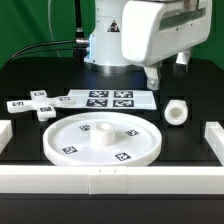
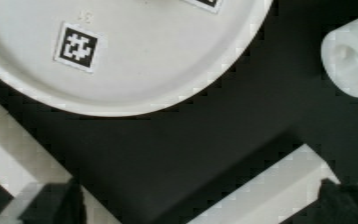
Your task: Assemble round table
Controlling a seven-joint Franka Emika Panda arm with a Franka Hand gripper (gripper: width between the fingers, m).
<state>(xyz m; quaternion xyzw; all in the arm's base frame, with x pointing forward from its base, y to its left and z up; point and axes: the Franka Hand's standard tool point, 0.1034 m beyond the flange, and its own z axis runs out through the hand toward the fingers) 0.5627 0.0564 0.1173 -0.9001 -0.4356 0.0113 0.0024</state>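
The large rimmed round disc (image 1: 103, 140) lies flat at the table's front middle, with tags on its face and a raised hub in the centre. In the wrist view its edge and one tag (image 2: 123, 50) show. The short cylindrical leg (image 1: 176, 112) lies to the exterior view's right of the disc and shows at the wrist view's edge (image 2: 355, 60). The small cross-shaped piece (image 1: 40, 105) lies at the left. My gripper (image 1: 154, 77) hangs above the table in front of the leg. It is open and empty (image 2: 197, 212), with dark fingertips (image 2: 51, 205) far apart.
The marker board (image 1: 105, 99) lies behind the disc. White border blocks stand at the left (image 1: 5, 134), at the right (image 1: 213, 135) and along the front (image 1: 110, 182). One block shows as a diagonal white band in the wrist view (image 2: 265, 185). The robot's base stands at the back.
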